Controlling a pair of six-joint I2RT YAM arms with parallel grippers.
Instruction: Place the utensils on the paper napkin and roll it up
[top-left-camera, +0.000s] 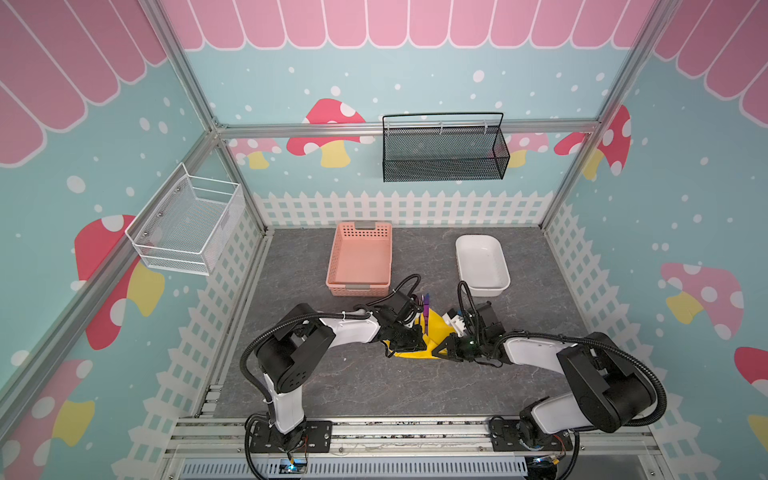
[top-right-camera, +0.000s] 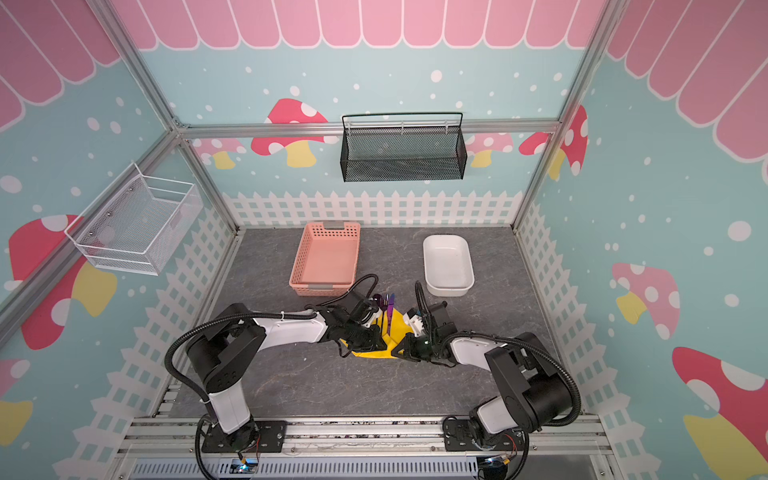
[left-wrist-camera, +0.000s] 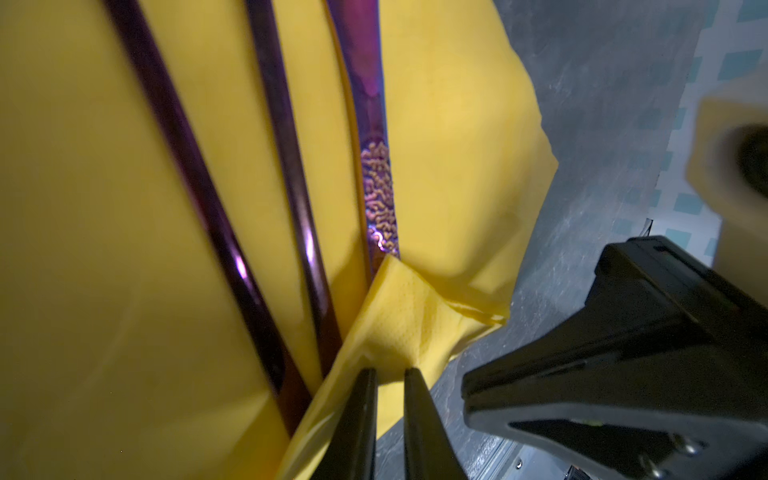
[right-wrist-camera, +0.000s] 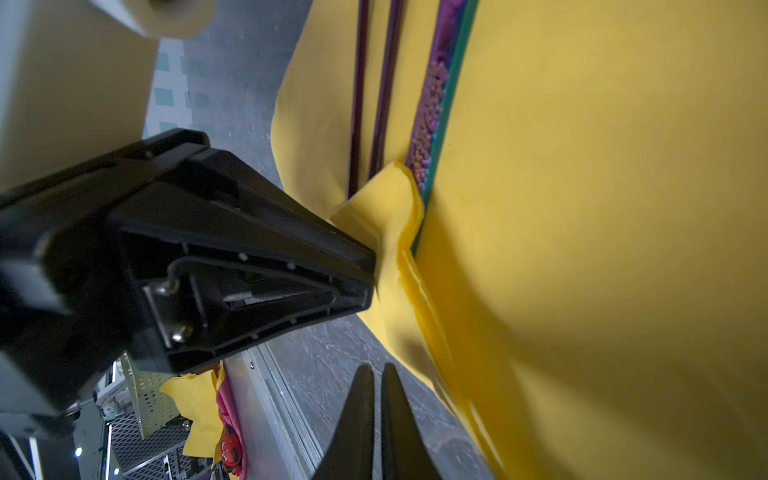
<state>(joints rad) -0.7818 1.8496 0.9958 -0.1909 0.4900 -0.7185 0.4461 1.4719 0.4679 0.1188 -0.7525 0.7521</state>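
Clamped in the left tool (left-wrist-camera: 390, 374): a folded corner of the yellow napkin (left-wrist-camera: 449, 166), lapped over the handle ends of the three purple utensils (left-wrist-camera: 291, 166) lying side by side on it. Right tool (right-wrist-camera: 377, 370) closed on nothing, just beside the napkin's edge, above the grey surface (right-wrist-camera: 324, 353). Heads of the utensils past the napkin's far edge in both top views.

Purple utensils (left-wrist-camera: 291, 174) on partly folded yellow napkin (left-wrist-camera: 91, 216)

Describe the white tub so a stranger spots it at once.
Look at the grey tabletop. Two containers sit near its back; the white tub is the one nearer the right arm. Unlike the pink basket, its walls are solid, not perforated.
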